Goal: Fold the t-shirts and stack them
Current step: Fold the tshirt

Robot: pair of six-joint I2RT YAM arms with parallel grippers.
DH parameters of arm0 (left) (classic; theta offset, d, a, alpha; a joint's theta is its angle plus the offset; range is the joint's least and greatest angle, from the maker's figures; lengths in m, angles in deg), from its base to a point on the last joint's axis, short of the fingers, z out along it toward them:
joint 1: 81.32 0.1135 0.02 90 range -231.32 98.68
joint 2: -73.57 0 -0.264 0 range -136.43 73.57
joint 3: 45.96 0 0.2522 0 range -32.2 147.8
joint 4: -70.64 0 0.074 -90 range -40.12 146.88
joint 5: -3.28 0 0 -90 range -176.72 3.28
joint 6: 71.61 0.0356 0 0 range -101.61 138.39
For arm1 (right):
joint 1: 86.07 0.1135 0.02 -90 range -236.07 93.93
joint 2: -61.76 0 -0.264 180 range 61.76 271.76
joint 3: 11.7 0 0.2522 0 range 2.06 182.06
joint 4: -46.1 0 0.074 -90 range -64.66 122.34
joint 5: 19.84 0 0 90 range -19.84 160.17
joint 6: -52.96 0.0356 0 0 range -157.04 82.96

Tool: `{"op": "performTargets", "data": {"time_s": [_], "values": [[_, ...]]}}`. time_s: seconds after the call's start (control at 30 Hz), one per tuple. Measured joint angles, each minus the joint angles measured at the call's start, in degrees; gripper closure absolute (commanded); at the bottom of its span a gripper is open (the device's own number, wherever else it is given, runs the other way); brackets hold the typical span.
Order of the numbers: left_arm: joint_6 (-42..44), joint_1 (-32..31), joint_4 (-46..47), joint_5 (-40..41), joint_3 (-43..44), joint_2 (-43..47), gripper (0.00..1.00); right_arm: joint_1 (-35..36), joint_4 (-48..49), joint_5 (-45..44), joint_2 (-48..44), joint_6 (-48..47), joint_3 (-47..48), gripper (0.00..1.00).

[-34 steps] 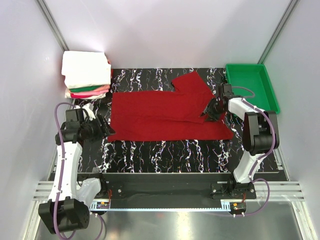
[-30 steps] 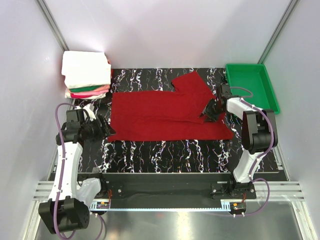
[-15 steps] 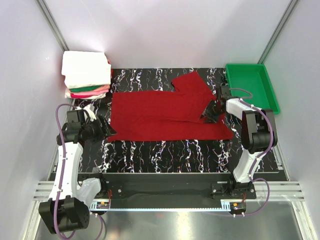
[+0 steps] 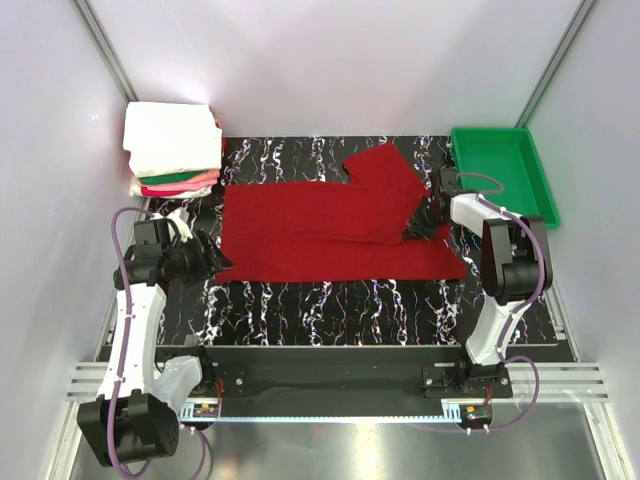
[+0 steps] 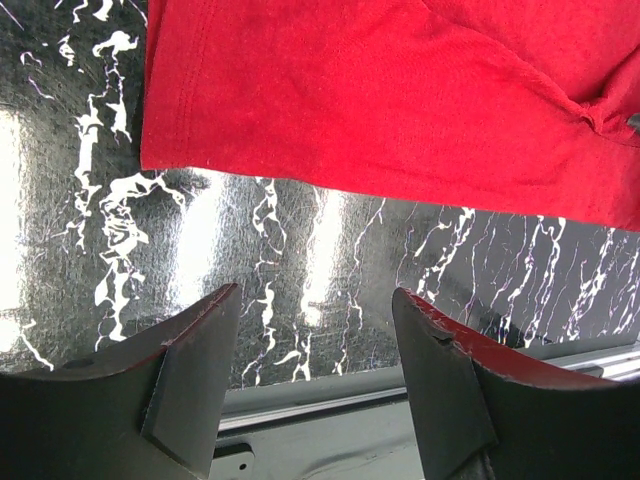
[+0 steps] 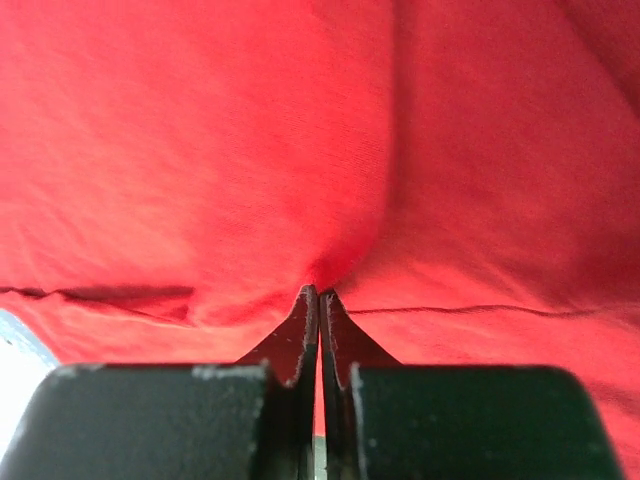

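Observation:
A deep red t-shirt (image 4: 320, 228) lies spread on the black marbled mat, one sleeve pointing toward the back. It also fills the right wrist view (image 6: 250, 150), and its near-left corner shows in the left wrist view (image 5: 350, 100). My right gripper (image 4: 416, 227) is shut on a pinch of the red cloth (image 6: 330, 270) at the shirt's right side. My left gripper (image 4: 212, 262) is open and empty, just off the shirt's front left corner; in the left wrist view (image 5: 315, 300) it hangs above bare mat. Folded white, green and pink t-shirts (image 4: 172, 150) are stacked at the back left.
A green plastic tray (image 4: 502, 170) stands at the back right, just beyond my right arm. The black marbled mat (image 4: 330, 300) covers the table. A metal rail (image 4: 330, 395) runs along the near edge. White walls close in both sides.
My right gripper has barely moved but has just closed on the cloth. The left arm and the shirt have barely moved.

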Motion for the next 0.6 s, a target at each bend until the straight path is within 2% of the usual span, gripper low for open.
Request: {"op": "performTargets", "data": {"time_s": [0.13,0.27,0.3,0.4,0.6], "values": [[-0.02,0.13,0.59,-0.09,-0.13,-0.44,0.34,1.49,-1.99,0.07,3.54,0.04,7.98,1.00],[-0.04,0.24,0.85,-0.15,-0.52,-0.46,0.34,3.52,-3.80,0.55,8.85,0.04,19.47,0.92],[-0.04,0.26,0.85,-0.17,-0.61,-0.46,0.34,4.04,-4.02,0.85,10.25,0.02,22.27,0.77],[-0.04,0.26,0.90,-0.17,-0.66,-0.48,0.34,5.18,-6.12,1.03,14.80,-0.26,29.92,0.58],[-0.07,0.33,0.90,-0.15,-0.66,-0.48,0.35,5.75,-12.04,1.01,23.43,-3.15,42.86,0.52]]}}
